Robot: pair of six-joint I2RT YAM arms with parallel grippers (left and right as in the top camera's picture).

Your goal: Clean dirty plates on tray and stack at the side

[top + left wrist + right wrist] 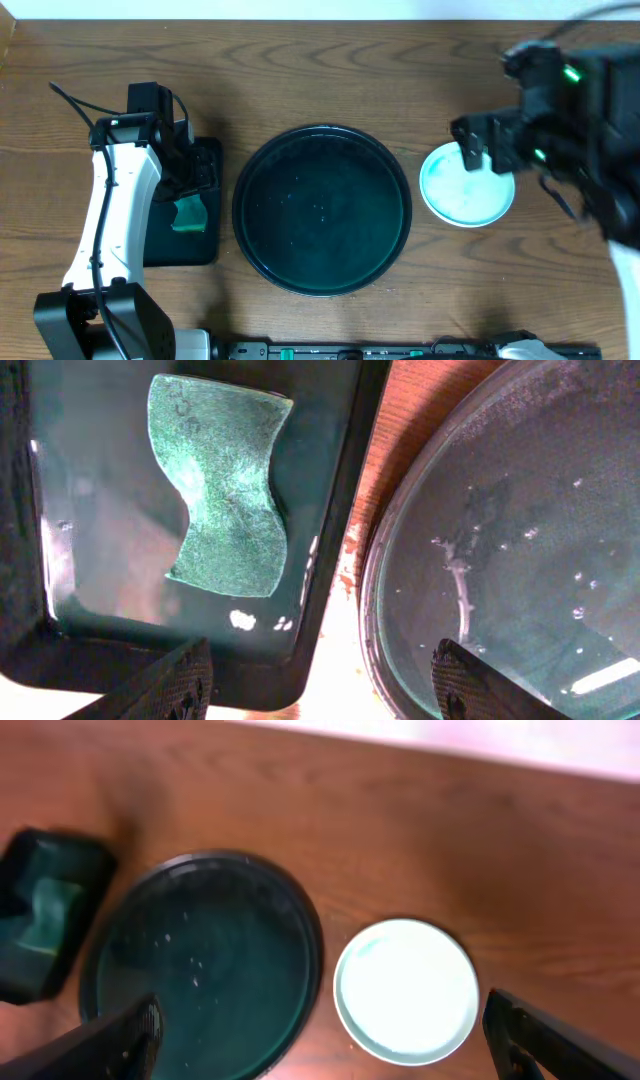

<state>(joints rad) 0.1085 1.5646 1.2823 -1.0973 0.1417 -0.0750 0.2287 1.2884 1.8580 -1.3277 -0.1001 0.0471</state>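
Note:
The large round dark tray (322,210) sits mid-table with only water drops in it; it also shows in the left wrist view (500,550) and the right wrist view (200,970). A pale-mint plate (467,185) lies on the wood to the tray's right, also in the right wrist view (405,990); whether more plates lie under it I cannot tell. My right gripper (320,1040) is open and empty, raised above the plate. My left gripper (320,685) is open and empty, over the right edge of the rectangular tray.
A small black rectangular tray (185,215) stands left of the round tray and holds a green sponge (225,485), also seen overhead (187,213). A dark rail (400,350) runs along the table's front edge.

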